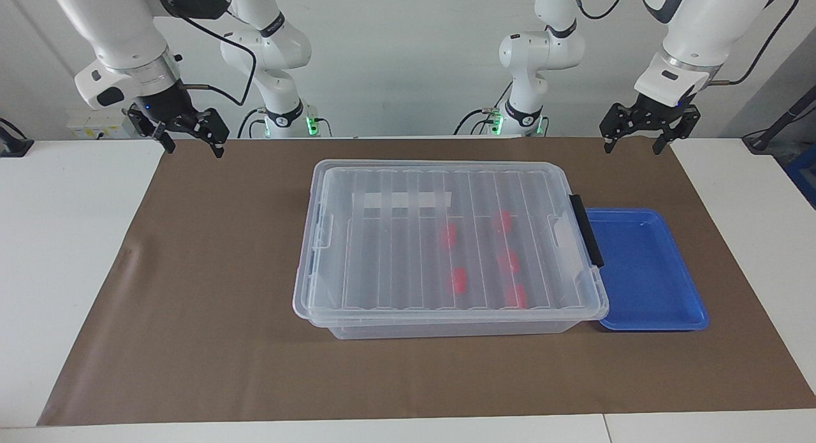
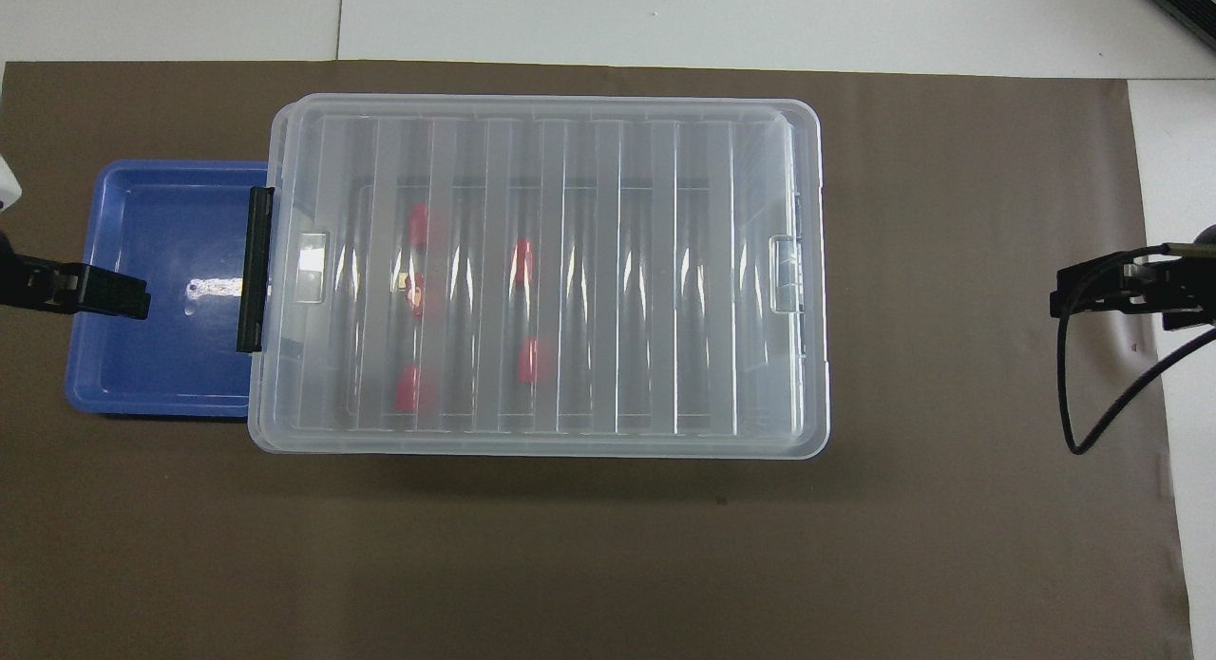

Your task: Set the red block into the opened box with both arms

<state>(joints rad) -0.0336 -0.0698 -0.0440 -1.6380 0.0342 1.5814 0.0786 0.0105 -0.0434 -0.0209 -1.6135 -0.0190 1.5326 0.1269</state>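
The box [image 1: 446, 245] stands in the middle of the brown mat [image 1: 210, 303] on the table [image 1: 70, 239], and its ribbed clear lid [image 2: 541, 271] lies closed on top of it. Through the lid five red blocks are visible inside the box, in the half toward the left arm's end of the table; two red blocks lie in a row closer to the middle of the box, and the other three are in a row closer to the black handle [image 1: 586, 229]. The white label strip [image 1: 401, 201] is on the side of the box that is nearer to the robots. The blue tray [image 1: 647, 271] lies just beside the box at the handle end and touches it. The left gripper [image 1: 639, 137] hangs in the air above the outer part of the blue tray at the left arm's end of the table, with its fingers spread and nothing between them; the blue tray and the handle of the box are below it and toward the middle of the table. The right gripper [image 1: 191, 139] hangs above the mat's edge at the right arm's end, fingers also spread and empty; the box is well apart from it, toward the middle of the table. Neither gripper touches the box, the lid or the tray.
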